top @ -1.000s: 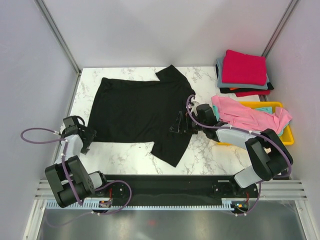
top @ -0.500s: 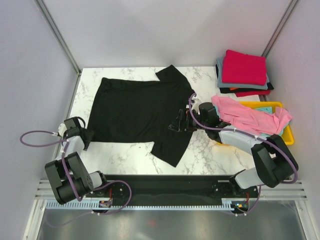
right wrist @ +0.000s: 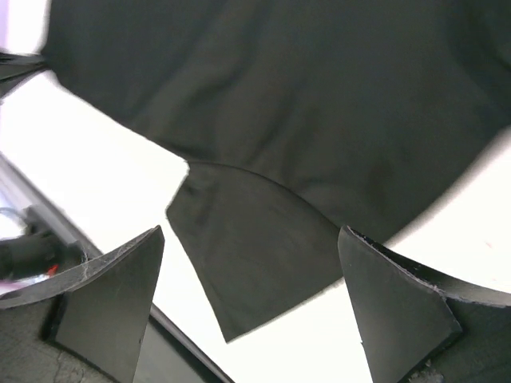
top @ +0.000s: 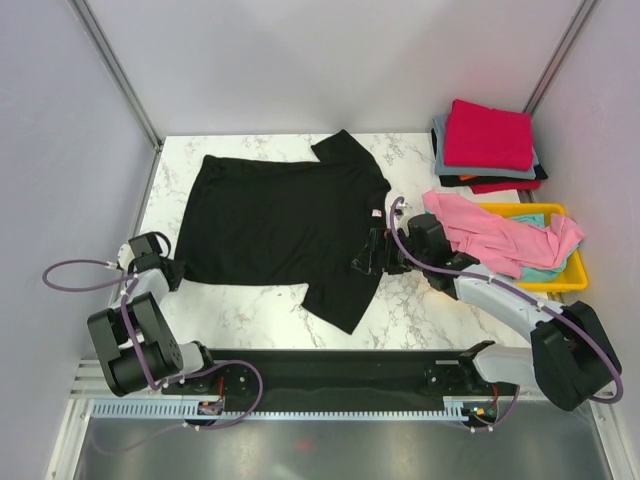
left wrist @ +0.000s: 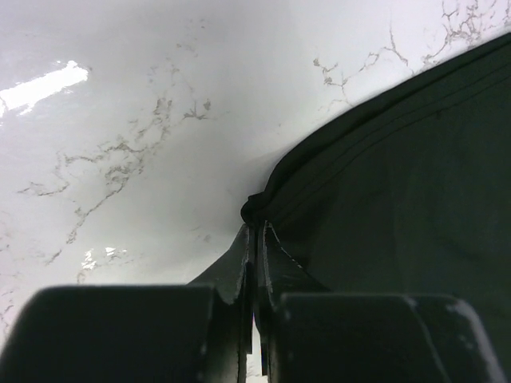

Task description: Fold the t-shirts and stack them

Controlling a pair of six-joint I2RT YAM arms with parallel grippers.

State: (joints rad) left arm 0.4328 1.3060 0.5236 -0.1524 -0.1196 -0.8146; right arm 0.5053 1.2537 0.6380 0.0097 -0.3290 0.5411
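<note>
The marble bench (top: pixel 250 300) fills the middle of the top view. On it the black t-shirt (top: pixel 270 215) lies spread flat, from centre left to centre, one sleeve toward the top edge and one toward the bottom.

At the right edge the yellow tray (top: pixel 572 276) holds a crumpled pink t-shirt (top: pixel 490 235), which spills over its left rim, and a teal t-shirt (top: pixel 543 272) under it. Above the tray a red t-shirt (top: pixel 488 135) tops a folded stack, with a grey t-shirt (top: pixel 440 152) beneath.

The right pincer (right wrist: pixel 249 235) hangs spread wide over the black shirt's right side. The left pincer (left wrist: pixel 257 239) is clamped together at the shirt's lower-left hem corner, seemingly pinching the fabric edge.
</note>
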